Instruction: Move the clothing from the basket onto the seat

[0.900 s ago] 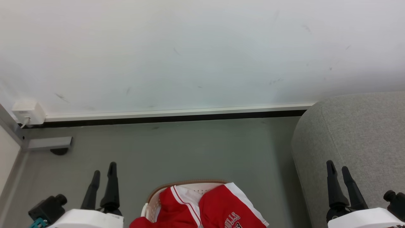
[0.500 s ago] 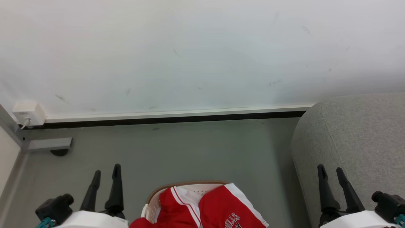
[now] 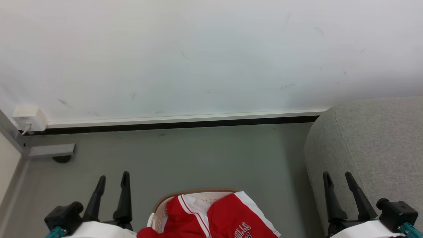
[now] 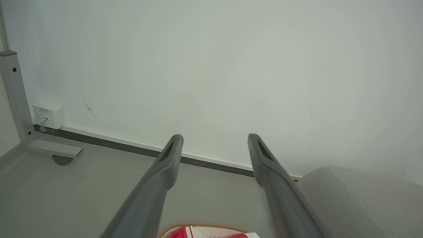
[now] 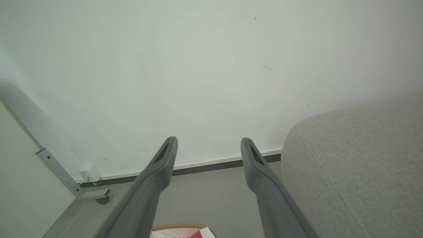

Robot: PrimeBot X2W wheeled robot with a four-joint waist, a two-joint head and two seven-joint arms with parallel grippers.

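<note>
Red clothing (image 3: pixel 218 216) with white trim and "Bulls" lettering lies heaped in the cream basket (image 3: pixel 195 192) with a brown rim, at the bottom middle of the head view. The grey fabric seat (image 3: pixel 376 142) stands at the right. My left gripper (image 3: pixel 113 178) is open, left of the basket and apart from it. My right gripper (image 3: pixel 337 176) is open in front of the seat's side, right of the basket. The left wrist view shows the open left gripper (image 4: pixel 214 137), the basket rim (image 4: pixel 201 226) and a bit of clothing (image 4: pixel 183 233). The right wrist view shows the open right gripper (image 5: pixel 209 140) beside the seat (image 5: pixel 357 158).
A white wall with a dark baseboard (image 3: pixel 178 124) closes the far side. A white socket box (image 3: pixel 29 117) and a grey metal frame foot (image 3: pixel 49 150) stand at the far left. Grey floor (image 3: pixel 205 158) lies between basket and wall.
Both grippers have shifted inward toward the basket, the left rightward, the right leftward. Basket and clothing have not moved.
</note>
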